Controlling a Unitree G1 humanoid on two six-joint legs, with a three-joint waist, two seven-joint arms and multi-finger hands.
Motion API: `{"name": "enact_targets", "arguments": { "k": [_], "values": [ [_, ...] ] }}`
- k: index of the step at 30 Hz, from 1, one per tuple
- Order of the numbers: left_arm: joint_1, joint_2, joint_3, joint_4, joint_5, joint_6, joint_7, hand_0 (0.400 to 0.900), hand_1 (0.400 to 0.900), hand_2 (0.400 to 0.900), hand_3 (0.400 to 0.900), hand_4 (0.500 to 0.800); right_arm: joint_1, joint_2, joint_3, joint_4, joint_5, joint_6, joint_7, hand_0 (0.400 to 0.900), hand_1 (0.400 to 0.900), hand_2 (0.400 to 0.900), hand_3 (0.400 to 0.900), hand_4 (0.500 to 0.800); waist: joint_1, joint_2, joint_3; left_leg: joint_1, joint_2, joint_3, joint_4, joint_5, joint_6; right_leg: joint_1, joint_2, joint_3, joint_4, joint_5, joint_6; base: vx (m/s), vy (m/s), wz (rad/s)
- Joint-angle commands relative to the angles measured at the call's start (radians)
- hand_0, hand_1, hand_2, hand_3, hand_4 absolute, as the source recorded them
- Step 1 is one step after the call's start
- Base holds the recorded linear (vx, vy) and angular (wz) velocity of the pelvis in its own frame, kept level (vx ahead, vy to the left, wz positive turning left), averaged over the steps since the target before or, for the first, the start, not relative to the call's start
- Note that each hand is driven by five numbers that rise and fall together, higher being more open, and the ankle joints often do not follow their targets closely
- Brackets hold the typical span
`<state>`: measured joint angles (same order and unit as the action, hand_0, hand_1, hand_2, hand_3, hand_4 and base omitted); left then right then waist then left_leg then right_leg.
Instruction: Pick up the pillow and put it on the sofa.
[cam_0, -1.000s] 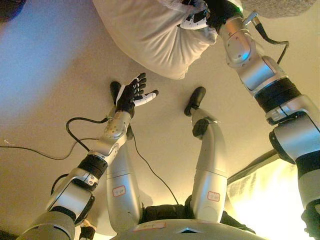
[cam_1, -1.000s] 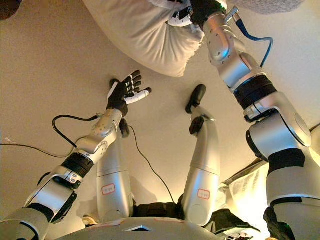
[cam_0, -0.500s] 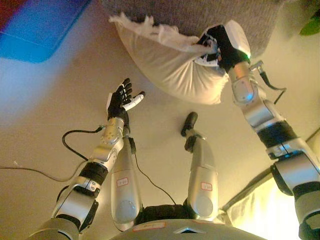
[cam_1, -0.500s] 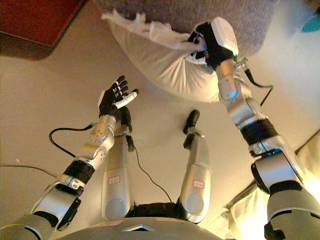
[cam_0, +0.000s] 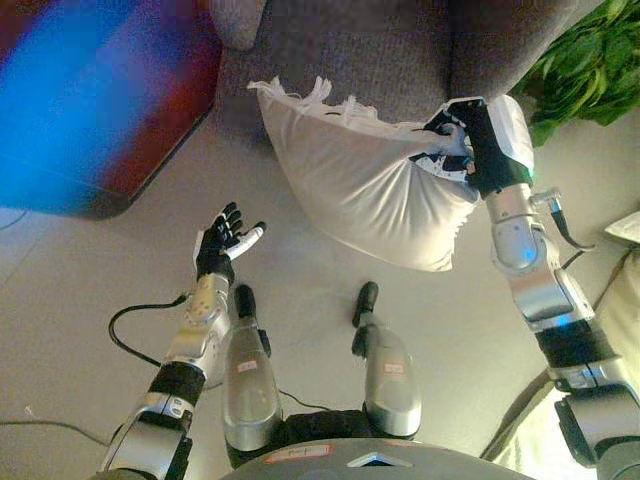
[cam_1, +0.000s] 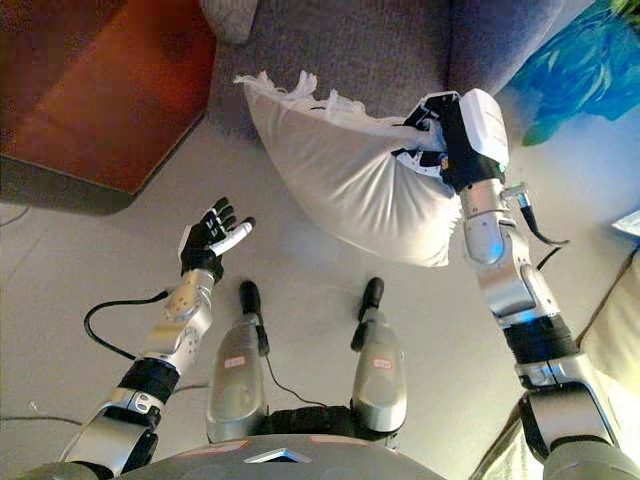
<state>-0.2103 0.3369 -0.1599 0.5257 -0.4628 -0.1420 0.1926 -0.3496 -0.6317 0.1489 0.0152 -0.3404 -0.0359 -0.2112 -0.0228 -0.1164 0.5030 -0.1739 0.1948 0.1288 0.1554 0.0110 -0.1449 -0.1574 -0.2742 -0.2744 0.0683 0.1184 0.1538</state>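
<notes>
Grey sofa (cam_0: 390, 60) has come into view ahead, and we have lifted the white pillow (cam_0: 360, 185) up near it, right hand (cam_0: 470, 145) pinching its corner, left hand (cam_0: 222, 245) spread open and empty.

light: warm, dim indoor | brightest: glare patch at lower right edge by my right arm | pillow (cam_1: 350, 180) lit evenly, soft shadow on floor (cam_1: 90, 260) under it | focus: soft all over, my left hand (cam_0: 222, 245) slightly blurred | edges: wide-angle bending
</notes>
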Motion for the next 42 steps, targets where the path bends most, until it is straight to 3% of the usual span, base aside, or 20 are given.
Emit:
{"name": "enact_targets", "arguments": {
  "k": [1, 7, 12, 21, 25, 26, 27, 29, 30, 32, 33, 34, 35, 42],
  "values": [
    [0.064, -0.015, 0.011, -0.033, 0.084, -0.052, -0.029, 0.9, 0.9, 0.9, 0.9, 0.8, -0.043, 0.006, -0.183, -0.17, 0.029, -0.164, -0.101, 0.4, 0.4, 0.4, 0.4, 0.5, -0.008, -0.031, -0.315, 0.077, 0.047, 0.014, -0.047, -0.029, -0.015, 0.034, -0.089, 0.009, -0.062, 0.136, 0.108, 0.1, 0.038, -0.06],
    [0.114, -0.02, 0.033, -0.043, 0.097, -0.041, -0.058, 0.9, 0.9, 0.9, 0.9, 0.8, -0.003, -0.01, -0.231, -0.183, 0.108, -0.177, -0.057, 0.4, 0.4, 0.4, 0.4, 0.5, 0.005, -0.041, -0.382, 0.153, 0.041, 0.038, -0.132, -0.005, -0.016, 0.087, -0.097, -0.02, -0.073, 0.125, 0.108, 0.08, 0.024, 0.08],
    [0.154, -0.016, 0.034, -0.07, 0.081, -0.031, -0.089, 0.9, 0.9, 0.9, 0.9, 0.8, -0.048, -0.065, -0.212, -0.091, 0.213, -0.178, -0.023, 0.4, 0.4, 0.4, 0.4, 0.5, 0.027, -0.053, -0.386, 0.158, 0.047, 0.031, -0.135, -0.002, -0.015, 0.098, -0.091, -0.026, -0.061, 0.106, 0.108, 0.06, -0.02, 0.09],
    [0.201, 0.015, 0.044, -0.109, 0.043, -0.028, -0.113, 0.9, 0.9, 0.9, 0.9, 0.8, -0.275, -0.241, -0.093, 0.143, 0.304, -0.146, -0.002, 0.4, 0.4, 0.4, 0.4, 0.5, 0.071, -0.052, -0.342, 0.123, 0.076, -0.005, -0.154, 0.043, -0.041, 0.096, -0.068, -0.059, -0.052, 0.069, 0.106, 0.03, -0.063, 0.16],
    [0.21, 0.046, 0.018, -0.122, 0.012, -0.042, -0.115, 0.9, 0.9, 0.9, 0.9, 0.8, -0.52, -0.323, 0.052, 0.381, 0.349, -0.129, -0.03, 0.4, 0.4, 0.4, 0.4, 0.5, 0.111, -0.044, -0.315, 0.093, 0.088, -0.024, -0.176, 0.075, -0.055, 0.087, -0.054, -0.078, -0.074, 0.071, 0.103, -0.03, -0.072, 0.14],
    [0.208, 0.071, 0.005, -0.133, -0.015, -0.053, -0.119, 0.9, 0.9, 0.9, 0.9, 0.8, -0.684, -0.349, 0.16, 0.554, 0.389, -0.118, -0.035, 0.4, 0.4, 0.4, 0.4, 0.5, 0.134, -0.041, -0.3, 0.072, 0.094, -0.033, -0.192, 0.1, -0.065, 0.074, -0.046, -0.081, -0.085, 0.073, 0.1, -0.06, -0.081, 0.16],
    [0.206, 0.062, 0.013, -0.133, -0.016, -0.053, -0.119, 0.9, 0.9, 0.9, 0.9, 0.8, -0.718, -0.347, 0.189, 0.574, 0.395, -0.126, -0.036, 0.4, 0.4, 0.4, 0.4, 0.5, 0.126, -0.033, -0.299, 0.071, 0.095, -0.034, -0.194, 0.101, -0.065, 0.072, -0.045, -0.081, -0.085, 0.073, 0.099, -0.05, -0.097, 0.18],
    [0.214, 0.093, -0.008, -0.152, -0.052, -0.064, -0.13, 0.9, 0.9, 0.9, 0.9, 0.8, -0.929, -0.352, 0.324, 0.831, 0.447, -0.111, -0.038, 0.4, 0.4, 0.4, 0.4, 0.5, 0.166, -0.027, -0.285, 0.047, 0.106, -0.051, -0.209, 0.125, -0.078, 0.062, -0.032, -0.092, -0.098, 0.07, 0.095, -0.01, -0.103, 0.21],
    [0.212, 0.085, -0.004, -0.152, -0.052, -0.064, -0.13, 0.9, 0.9, 0.9, 0.9, 0.8, -0.952, -0.35, 0.344, 0.844, 0.451, -0.116, -0.037, 0.4, 0.4, 0.4, 0.4, 0.5, 0.159, -0.022, -0.285, 0.041, 0.103, -0.053, -0.209, 0.128, -0.076, 0.058, -0.034, -0.094, -0.099, 0.073, 0.095, 0.0, -0.116, 0.27],
    [0.21, 0.112, -0.033, -0.175, -0.074, -0.077, -0.152, 0.9, 0.9, 0.9, 0.9, 0.8, -1.104, -0.352, 0.475, 1.064, 0.41, -0.096, -0.038, 0.4, 0.4, 0.4, 0.4, 0.5, 0.201, -0.01, -0.275, 0.012, 0.105, -0.079, -0.214, 0.149, -0.083, 0.051, -0.027, -0.107, -0.113, 0.073, 0.093, 0.0, -0.097, 0.31],
    [0.208, 0.107, -0.032, -0.174, -0.075, -0.077, -0.152, 0.9, 0.9, 0.9, 0.9, 0.8, -1.117, -0.35, 0.487, 1.072, 0.412, -0.099, -0.036, 0.4, 0.4, 0.4, 0.4, 0.5, 0.198, -0.005, -0.274, 0.009, 0.106, -0.081, -0.213, 0.15, -0.084, 0.051, -0.025, -0.109, -0.114, 0.073, 0.092, 0.02, -0.088, 0.26],
    [0.203, 0.113, -0.04, -0.175, -0.073, -0.077, -0.16, 0.9, 0.9, 0.9, 0.9, 0.8, -1.147, -0.349, 0.518, 1.123, 0.397, -0.097, -0.031, 0.9, 0.9, 0.9, 0.9, 0.8, 0.209, -0.003, -0.273, 0.003, 0.108, -0.088, -0.213, 0.153, -0.085, 0.051, -0.02, -0.112, -0.122, 0.073, 0.092, 0.05, -0.092, 0.19],
    [0.189, 0.115, -0.05, -0.177, -0.073, -0.079, -0.168, 0.9, 0.9, 0.9, 0.9, 0.8, -1.161, -0.349, 0.525, 1.155, 0.4, -0.09, -0.03, 0.9, 0.9, 0.9, 0.9, 0.8, 0.224, 0.003, -0.274, -0.002, 0.108, -0.105, -0.214, 0.166, -0.089, 0.054, -0.014, -0.114, -0.134, 0.073, 0.093, 0.08, -0.108, 0.22],
    [0.176, 0.103, -0.068, -0.147, -0.051, -0.068, -0.154, 0.9, 0.9, 0.9, 0.9, 0.8, -1.169, -0.328, 0.512, 1.119, 0.385, -0.078, -0.08, 0.9, 0.9, 0.9, 0.9, 0.8, 0.22, 0.007, -0.286, 0.022, 0.111, -0.107, -0.212, 0.145, -0.08, 0.08, -0.001, -0.106, -0.144, 0.067, 0.091, 0.04, -0.019, -0.01]
  ]
}}
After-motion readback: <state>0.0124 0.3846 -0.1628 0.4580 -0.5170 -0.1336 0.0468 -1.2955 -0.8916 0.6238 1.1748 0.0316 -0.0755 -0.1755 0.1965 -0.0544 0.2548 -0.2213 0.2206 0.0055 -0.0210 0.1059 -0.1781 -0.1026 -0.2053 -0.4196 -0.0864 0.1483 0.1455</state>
